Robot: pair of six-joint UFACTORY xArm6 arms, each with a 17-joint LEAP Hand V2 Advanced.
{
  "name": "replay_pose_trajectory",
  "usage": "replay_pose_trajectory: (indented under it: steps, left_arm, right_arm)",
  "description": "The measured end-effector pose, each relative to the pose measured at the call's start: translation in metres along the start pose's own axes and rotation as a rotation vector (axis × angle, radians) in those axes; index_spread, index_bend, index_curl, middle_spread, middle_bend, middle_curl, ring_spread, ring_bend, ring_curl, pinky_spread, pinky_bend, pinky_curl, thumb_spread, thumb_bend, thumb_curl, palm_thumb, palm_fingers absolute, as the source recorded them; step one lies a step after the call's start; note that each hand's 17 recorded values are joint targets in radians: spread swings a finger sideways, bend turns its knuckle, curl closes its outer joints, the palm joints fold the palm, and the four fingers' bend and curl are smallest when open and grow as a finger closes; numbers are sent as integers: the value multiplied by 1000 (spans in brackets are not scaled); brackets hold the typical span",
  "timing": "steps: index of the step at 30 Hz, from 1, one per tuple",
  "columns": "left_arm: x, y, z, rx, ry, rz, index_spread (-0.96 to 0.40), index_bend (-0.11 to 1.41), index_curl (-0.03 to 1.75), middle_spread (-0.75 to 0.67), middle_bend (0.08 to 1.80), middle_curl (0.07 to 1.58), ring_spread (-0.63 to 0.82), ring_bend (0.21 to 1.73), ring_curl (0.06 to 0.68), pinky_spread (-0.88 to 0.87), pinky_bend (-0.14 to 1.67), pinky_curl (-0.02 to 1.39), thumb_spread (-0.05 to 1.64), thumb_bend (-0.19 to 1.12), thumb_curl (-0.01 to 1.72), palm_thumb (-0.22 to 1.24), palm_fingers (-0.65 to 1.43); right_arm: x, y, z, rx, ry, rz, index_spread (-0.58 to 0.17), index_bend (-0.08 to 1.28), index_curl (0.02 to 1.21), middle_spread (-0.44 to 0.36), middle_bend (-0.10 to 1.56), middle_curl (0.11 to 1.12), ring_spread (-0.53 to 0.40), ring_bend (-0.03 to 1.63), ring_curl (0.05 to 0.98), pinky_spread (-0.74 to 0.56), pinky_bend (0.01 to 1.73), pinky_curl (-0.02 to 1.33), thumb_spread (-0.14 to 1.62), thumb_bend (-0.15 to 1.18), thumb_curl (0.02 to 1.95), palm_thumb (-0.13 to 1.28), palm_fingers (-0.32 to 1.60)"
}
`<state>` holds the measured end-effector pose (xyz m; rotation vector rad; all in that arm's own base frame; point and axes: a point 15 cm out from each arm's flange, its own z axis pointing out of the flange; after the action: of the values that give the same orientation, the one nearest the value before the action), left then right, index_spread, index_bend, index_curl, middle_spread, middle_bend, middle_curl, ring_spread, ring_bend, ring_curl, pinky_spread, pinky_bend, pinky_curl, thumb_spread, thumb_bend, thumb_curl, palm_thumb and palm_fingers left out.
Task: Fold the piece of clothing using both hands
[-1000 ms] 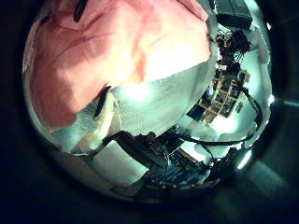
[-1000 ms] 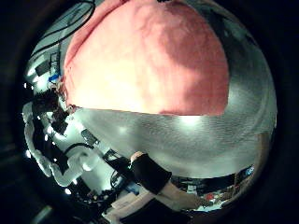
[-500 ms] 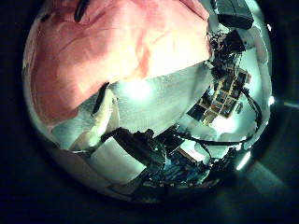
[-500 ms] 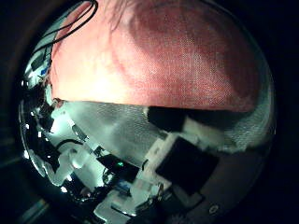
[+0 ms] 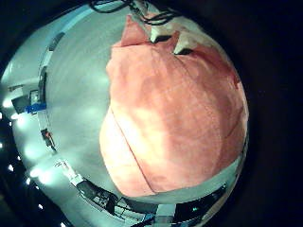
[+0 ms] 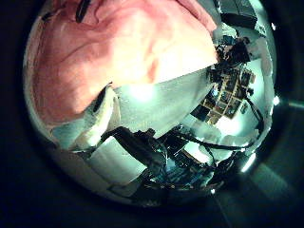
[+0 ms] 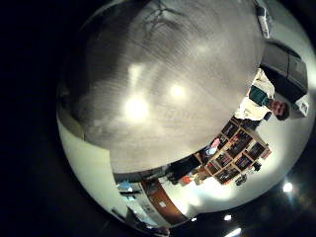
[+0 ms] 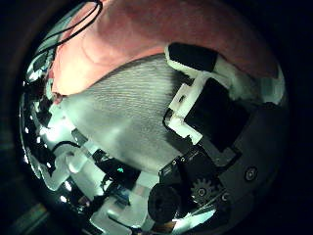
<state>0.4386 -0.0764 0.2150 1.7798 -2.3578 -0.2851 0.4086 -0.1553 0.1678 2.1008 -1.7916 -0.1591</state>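
Note:
A pink garment (image 5: pixel 175 113) lies spread with soft folds on the grey table (image 5: pixel 76 95). My left hand is close over it. Its fingertips (image 5: pixel 159 36) sit on one edge of the cloth, and a curled finger (image 6: pixel 100 109) presses at the hem where the garment (image 6: pixel 123 52) bunches up. My right hand's fingers (image 8: pixel 210 98) are curled in over the table (image 8: pixel 122 108), with one tip on the border of the garment (image 8: pixel 147 29). The right little finger side view holds bare table (image 7: pixel 158 79), with a person and shelves beyond it.
Shelves with small items (image 7: pixel 232 153) stand beyond the table's far edge. More shelving (image 6: pixel 228 90) shows past the table on the left hand's side. Arm parts and gears (image 8: pixel 186 196) fill the space beside the right palm.
The right hand's fingers have curled into view and closed toward the garment's edge. The left finger has stayed at about the same spot on the hem, and the cloth fills about as much of that view.

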Motion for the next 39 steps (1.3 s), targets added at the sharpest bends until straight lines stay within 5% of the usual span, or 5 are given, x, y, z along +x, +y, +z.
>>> replay_pose_trajectory:
  steps: [10, 18, 30, 39]
  left_arm:
    - [5, 10, -9, 4, 21, 17, 5, 182, 411, 271, 176, 302, 388, 622, 208, 344, 357, 353, 1160, -18, 384, 592, 148]
    - [-5, 15, -19, 28, 33, 11, 5, 183, 404, 272, 179, 301, 388, 623, 206, 344, 361, 354, 1160, -18, 384, 592, 145]
    - [-51, 32, -53, 83, 51, -54, 5, 184, 398, 272, 178, 300, 385, 627, 206, 344, 361, 353, 1155, -19, 384, 590, 146]
    - [-140, 49, -63, 122, 42, -206, 5, 182, 394, 263, 180, 302, 385, 623, 204, 342, 364, 354, 1150, -18, 385, 586, 151]
  right_arm:
    - [65, 37, -33, 156, 11, 124, -341, 1038, 830, -203, 1214, 869, -261, 1336, 727, -272, 1237, 824, 1234, -4, 473, 956, 1001]
    - [49, 39, -95, 302, 3, 130, -323, 1071, 873, -194, 1253, 902, -262, 1361, 775, -257, 1255, 911, 1260, -10, 498, 954, 957]
    - [-85, 15, -217, 566, 12, -101, -309, 1087, 900, -184, 1273, 916, -261, 1366, 819, -239, 1237, 995, 1272, -9, 529, 951, 949]
    - [-255, -36, -289, 662, 11, -366, -301, 1077, 900, -181, 1266, 917, -256, 1360, 832, -232, 1212, 1039, 1266, -5, 546, 973, 975]
